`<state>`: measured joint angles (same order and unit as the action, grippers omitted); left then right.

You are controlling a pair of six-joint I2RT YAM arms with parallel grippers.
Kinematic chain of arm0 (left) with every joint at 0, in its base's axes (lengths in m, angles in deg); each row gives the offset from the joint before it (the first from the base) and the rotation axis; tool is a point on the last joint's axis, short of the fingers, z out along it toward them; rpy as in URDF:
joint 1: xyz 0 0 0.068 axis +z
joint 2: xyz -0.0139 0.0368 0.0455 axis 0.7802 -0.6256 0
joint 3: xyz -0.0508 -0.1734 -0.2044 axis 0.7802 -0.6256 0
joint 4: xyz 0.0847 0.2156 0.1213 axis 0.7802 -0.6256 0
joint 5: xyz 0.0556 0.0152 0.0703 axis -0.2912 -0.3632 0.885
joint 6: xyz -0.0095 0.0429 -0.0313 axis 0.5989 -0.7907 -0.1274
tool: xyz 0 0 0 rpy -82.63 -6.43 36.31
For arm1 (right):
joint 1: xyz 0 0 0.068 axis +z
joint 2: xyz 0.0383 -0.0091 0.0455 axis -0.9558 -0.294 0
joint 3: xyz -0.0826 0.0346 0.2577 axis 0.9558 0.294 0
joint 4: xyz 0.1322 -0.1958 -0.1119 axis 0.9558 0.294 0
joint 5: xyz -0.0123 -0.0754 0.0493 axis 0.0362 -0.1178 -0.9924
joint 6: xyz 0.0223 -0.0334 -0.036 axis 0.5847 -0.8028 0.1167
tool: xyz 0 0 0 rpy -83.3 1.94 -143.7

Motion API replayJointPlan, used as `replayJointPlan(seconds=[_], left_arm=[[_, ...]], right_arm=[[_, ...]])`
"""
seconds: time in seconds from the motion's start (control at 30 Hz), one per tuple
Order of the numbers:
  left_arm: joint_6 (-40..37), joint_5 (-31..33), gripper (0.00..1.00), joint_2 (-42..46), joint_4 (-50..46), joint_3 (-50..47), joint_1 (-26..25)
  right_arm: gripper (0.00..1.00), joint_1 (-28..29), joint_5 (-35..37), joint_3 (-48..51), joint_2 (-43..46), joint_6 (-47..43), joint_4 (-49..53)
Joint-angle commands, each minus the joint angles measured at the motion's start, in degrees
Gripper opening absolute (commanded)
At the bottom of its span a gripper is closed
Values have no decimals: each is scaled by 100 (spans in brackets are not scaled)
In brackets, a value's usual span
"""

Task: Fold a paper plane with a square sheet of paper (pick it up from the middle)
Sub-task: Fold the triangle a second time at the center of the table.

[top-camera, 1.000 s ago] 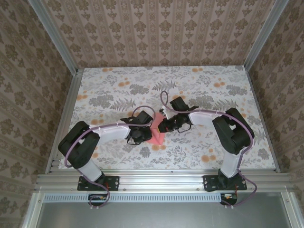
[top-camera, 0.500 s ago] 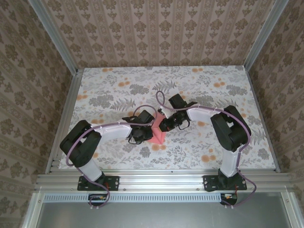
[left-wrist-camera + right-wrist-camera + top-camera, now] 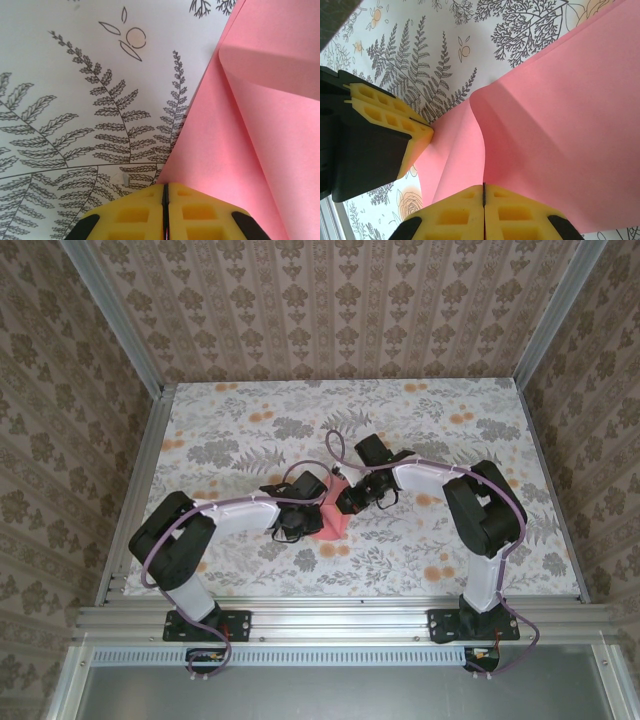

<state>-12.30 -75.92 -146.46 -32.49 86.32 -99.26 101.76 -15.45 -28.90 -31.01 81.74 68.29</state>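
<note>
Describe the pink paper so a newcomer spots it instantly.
On the floral-print table, look mid-table where the two arms' tips meet. Pinched between the left gripper and right gripper is the pink sheet of paper: plain salmon and curling, unlike the small orange flower prints around it.

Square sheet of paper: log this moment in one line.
square sheet of paper: curled | left jaws: shut on it | right jaws: shut on it

Mid-desk [image 3: 450, 430] lies the square sheet of paper [image 3: 333, 526] (one flap curled over it), between the left tool [image 3: 314, 510] on its left and the right tool [image 3: 346, 503] on its right, both touching it.
</note>
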Motion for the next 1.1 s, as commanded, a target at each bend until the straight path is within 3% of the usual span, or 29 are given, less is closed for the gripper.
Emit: replayJointPlan(seconds=[0.0,0.2,0.5,1.07], left_arm=[[-144,149,10,-463,-515,-197,-41],[-180,152,10,-482,-552,-139,-46],[-188,156,10,-474,-585,-138,-57],[-206,180,10,-456,-628,-130,-68]], right_arm=[[9,-20,-160,186,140,-254,60],[10,-15,-963,331,159,-21,67],[10,-52,61,364,277,-89,87],[10,-46,472,288,234,-123,9]])
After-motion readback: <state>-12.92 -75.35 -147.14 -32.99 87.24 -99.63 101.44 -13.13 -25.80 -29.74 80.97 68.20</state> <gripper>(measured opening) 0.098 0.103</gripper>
